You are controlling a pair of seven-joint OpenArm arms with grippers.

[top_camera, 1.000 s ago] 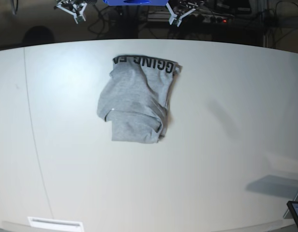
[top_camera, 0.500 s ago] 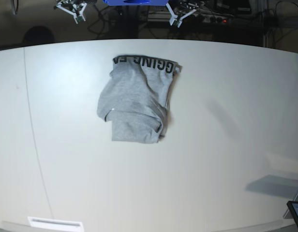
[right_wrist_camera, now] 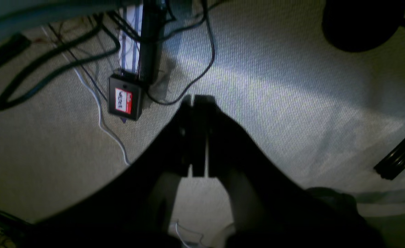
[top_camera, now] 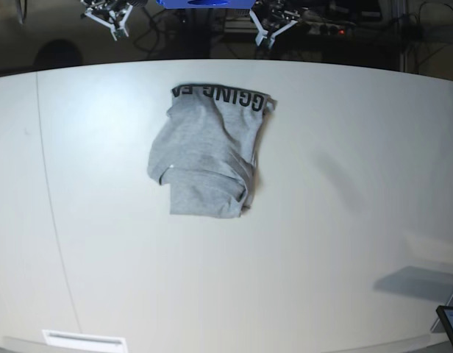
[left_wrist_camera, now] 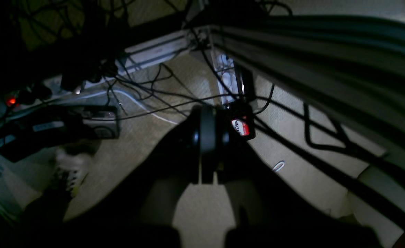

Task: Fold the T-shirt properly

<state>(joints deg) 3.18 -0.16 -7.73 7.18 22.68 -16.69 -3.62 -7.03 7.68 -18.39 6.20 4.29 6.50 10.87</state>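
Note:
The heather-grey T-shirt (top_camera: 204, 158) lies folded into a rough, rumpled rectangle on the white table (top_camera: 344, 147), with a band of black lettering along its far edge. Both arms are drawn back beyond the table's far edge, well away from the cloth. My left gripper (top_camera: 262, 37) hangs at the top right of the shirt, my right gripper (top_camera: 116, 29) at the top left. In the left wrist view the left gripper (left_wrist_camera: 207, 119) is shut and empty over the floor. The right wrist view shows the right gripper (right_wrist_camera: 197, 101) shut and empty above carpet.
A dark tablet corner (top_camera: 451, 323) sits at the table's near right edge, and a white strip (top_camera: 83, 340) at the near left edge. Behind the table are cables (left_wrist_camera: 161, 93) and a small black box with a red label (right_wrist_camera: 124, 100) on the floor.
Both grippers beyond the far edge have shifted slightly to the left. The T-shirt lies as before.

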